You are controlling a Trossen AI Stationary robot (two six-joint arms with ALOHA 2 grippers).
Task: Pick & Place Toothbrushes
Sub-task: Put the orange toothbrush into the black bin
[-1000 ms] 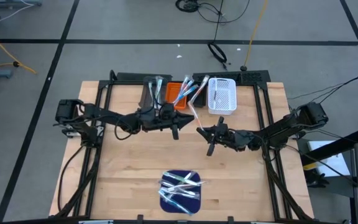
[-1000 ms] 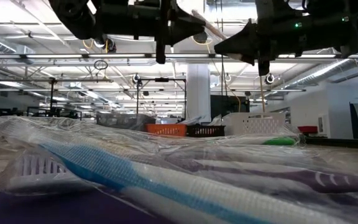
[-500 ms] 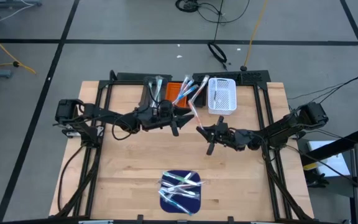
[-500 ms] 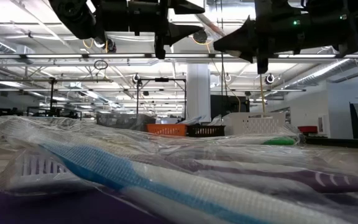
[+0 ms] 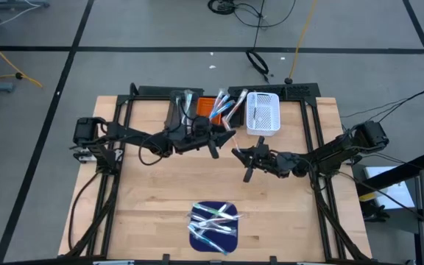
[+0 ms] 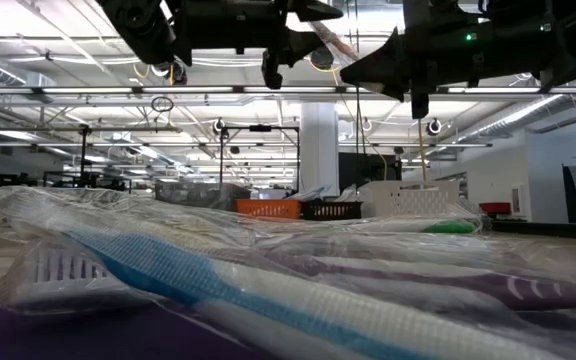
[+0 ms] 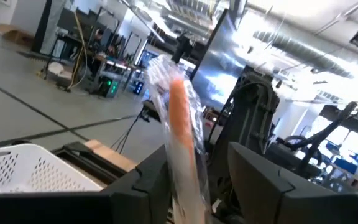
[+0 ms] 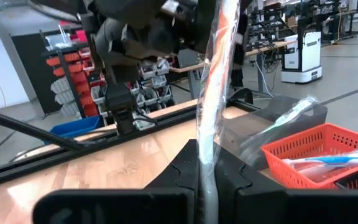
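My right gripper (image 5: 238,153) hangs above the table's middle, shut on a pinkish-orange toothbrush (image 8: 213,74) in a clear wrapper. The brush slants up toward the far edge (image 5: 230,134). My left gripper (image 5: 221,141) is open, with one finger on either side of that toothbrush (image 7: 180,124). More wrapped toothbrushes (image 5: 213,219) lie piled on the dark blue mat (image 5: 197,237) near the front edge. Others stick out of the grey bin (image 5: 179,110), the orange bin (image 5: 206,112) and the black bin (image 5: 230,103). My right gripper pinches the toothbrush's near, lower end (image 8: 205,149) between its two fingers, wrapper and all. The fingers come about level from the table's right and lie across the brush. The brush is lifted clear and rises slanting from the hold. My left gripper: whether a finger (image 7: 151,186) touches the wrapper, I cannot tell.
Grey, orange, black and white bins (image 5: 263,114) stand in a row at the far edge, just behind both grippers. Bare wood lies between the grippers and the mat. In the low view the wrapped toothbrushes (image 6: 268,290) fill the foreground.
My left gripper has opened, risen a little and moved toward the table's right. Its fingers now stand on either side of the toothbrush held by my right gripper. The right gripper and the toothbrush have kept still.
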